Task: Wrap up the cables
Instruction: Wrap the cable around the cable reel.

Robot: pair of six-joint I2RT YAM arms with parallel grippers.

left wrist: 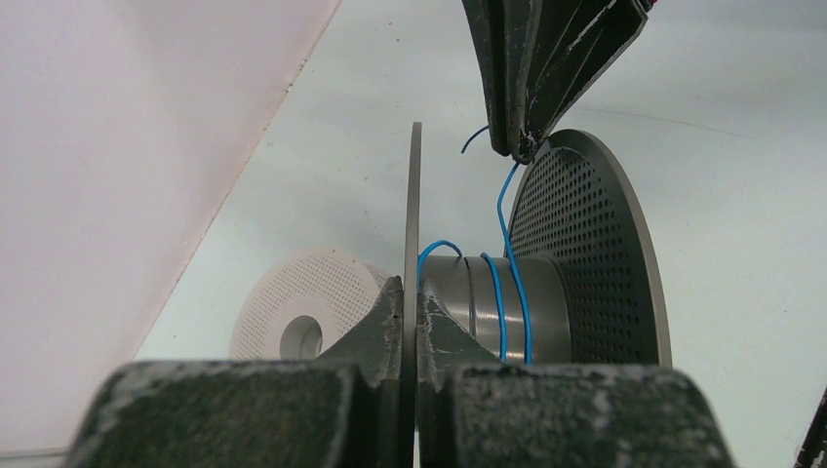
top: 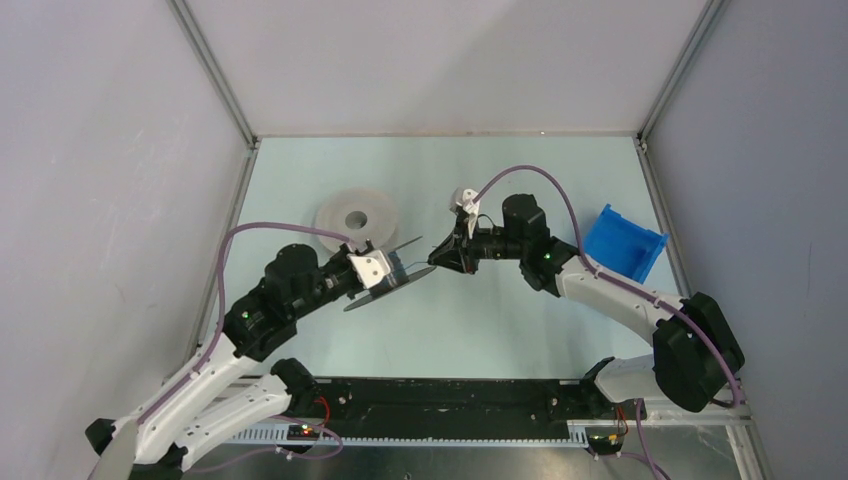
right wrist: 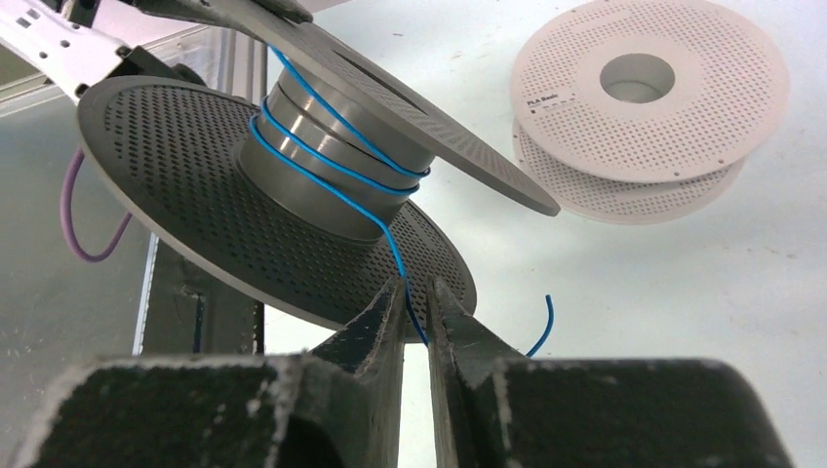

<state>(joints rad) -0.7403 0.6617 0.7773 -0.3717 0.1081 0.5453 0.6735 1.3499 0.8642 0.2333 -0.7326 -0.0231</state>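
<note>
While the left gripper (left wrist: 410,292) clamps one flange of the dark grey spool (left wrist: 585,253) and holds it clear of the table near the middle of the top view, I count about three turns of the blue cable (left wrist: 499,312) lying around the hub; the right gripper (right wrist: 417,292), at three o'clock from the spool, pinches that cable close to its end, with only a short tail poking past the fingers; I judge this winding nearly done, with the tail left to secure; I see no reddish cable anywhere, so I cannot tell its state; the white spool (top: 352,218) lies at ten o'clock, its hub too hidden to judge.
</note>
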